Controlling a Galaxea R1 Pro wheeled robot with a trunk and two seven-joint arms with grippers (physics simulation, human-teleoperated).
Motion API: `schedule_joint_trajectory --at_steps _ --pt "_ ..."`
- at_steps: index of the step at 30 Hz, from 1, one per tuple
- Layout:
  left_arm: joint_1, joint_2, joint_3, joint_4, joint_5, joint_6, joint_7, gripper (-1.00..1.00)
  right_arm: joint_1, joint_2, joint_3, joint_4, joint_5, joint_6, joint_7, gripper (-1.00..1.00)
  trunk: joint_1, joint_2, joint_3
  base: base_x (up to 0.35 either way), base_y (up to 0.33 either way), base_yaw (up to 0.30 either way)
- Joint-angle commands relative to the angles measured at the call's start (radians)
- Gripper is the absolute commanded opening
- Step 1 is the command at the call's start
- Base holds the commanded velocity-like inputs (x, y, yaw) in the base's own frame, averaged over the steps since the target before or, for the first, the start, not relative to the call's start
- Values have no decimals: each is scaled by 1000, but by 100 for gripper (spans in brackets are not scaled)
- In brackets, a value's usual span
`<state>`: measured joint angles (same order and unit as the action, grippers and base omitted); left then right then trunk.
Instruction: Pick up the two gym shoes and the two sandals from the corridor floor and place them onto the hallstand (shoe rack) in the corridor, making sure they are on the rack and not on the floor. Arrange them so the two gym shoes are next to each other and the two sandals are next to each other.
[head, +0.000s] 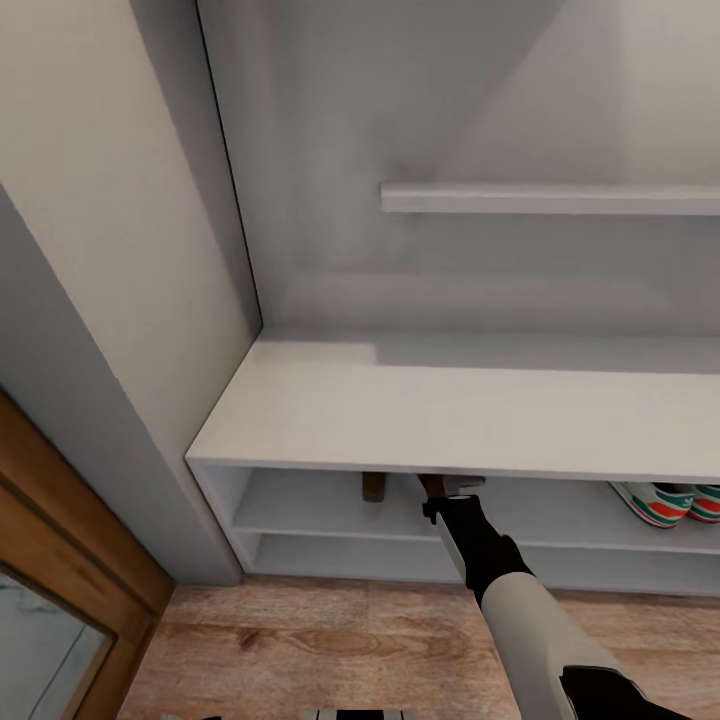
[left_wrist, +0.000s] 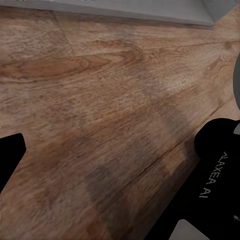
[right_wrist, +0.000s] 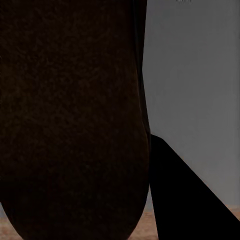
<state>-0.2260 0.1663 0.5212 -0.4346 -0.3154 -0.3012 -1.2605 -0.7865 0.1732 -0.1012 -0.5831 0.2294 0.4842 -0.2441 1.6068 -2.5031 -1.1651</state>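
A: Dark brown leather sandal (head: 434, 485) is in the right hand (head: 446, 497), clamped by the look of the wrist view, toe heading under the pale grey-white hallstand's surface (head: 400, 415) onto the upper shelf; its mate (head: 373, 486) sits just to the left.

B: And the white, green-striped sneakers (head: 668, 502)?

A: Same shelf, well right; left hand, open.

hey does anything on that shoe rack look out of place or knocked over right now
Nothing stands out. The gym shoes sit side by side on the upper shelf of the shoe rack, at its right. A brown sandal rests on the same shelf further left, and the right arm reaches in beside it with another brown piece at its gripper.
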Motion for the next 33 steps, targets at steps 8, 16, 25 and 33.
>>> schedule_joint_trajectory --at_steps 8,16,25,33 --pt "-1 -2 9 0 -10 -6 -4 100 0 1 -6 -1 7 5 2 -100 0 0 -1 115 68 0" --pt "-1 -1 9 0 -10 -6 -4 100 0 1 -6 -1 7 5 2 -100 0 0 -1 12 8 0" --pt "-1 -2 8 0 -10 -6 -3 100 0 1 -6 -1 7 5 3 100 0 0 -1 0 0 0" --pt "-1 -1 8 0 -10 -6 -5 100 0 1 -5 -1 8 5 3 100 0 0 -1 0 0 0"
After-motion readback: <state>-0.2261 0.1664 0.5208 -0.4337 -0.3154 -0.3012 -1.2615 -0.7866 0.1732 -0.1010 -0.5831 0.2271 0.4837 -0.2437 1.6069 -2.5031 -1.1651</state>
